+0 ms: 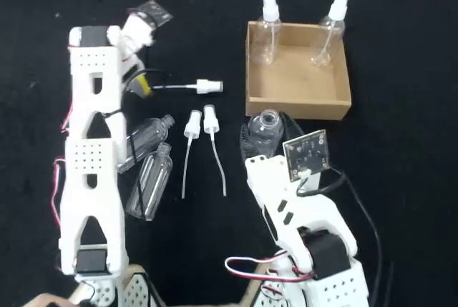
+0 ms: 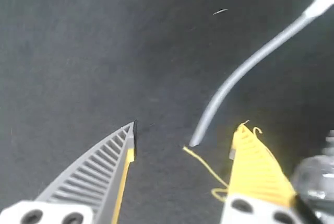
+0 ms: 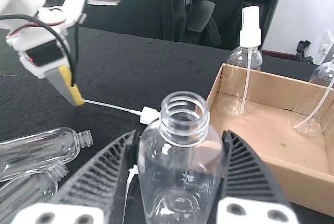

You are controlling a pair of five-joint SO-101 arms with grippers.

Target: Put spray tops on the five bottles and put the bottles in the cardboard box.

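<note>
Black cloth covers the counter, and the clear plastic is hard for me to read against it. My right claw is clenched on the open bottle, which stands upright and uncapped. From the high view I get just its neck and shoulder, the body hidden under the arm, just beside the six o'clock wall of the cardboard box.

My left claw is released, with the tube end of the loose spray top lying between its fingers. I cannot tell whether the yellow pad touches the tube. That top's head is cut off in the left wrist view, but the high view shows it at nine o'clock of the box. A frayed yellow thread hangs off the pad.

The first lying bottle and the second lying bottle sit at seven o'clock of the loose spray top, partly under the left arm. A spare top and a twin top lie between them and the open bottle, tubes trailing toward six o'clock.

In the box, one capped bottle stands at the eleven o'clock corner and another capped bottle at one o'clock. Bare cardboard floor runs from the centre to the six o'clock wall. Black cloth stretches wide at three o'clock of the box.
</note>
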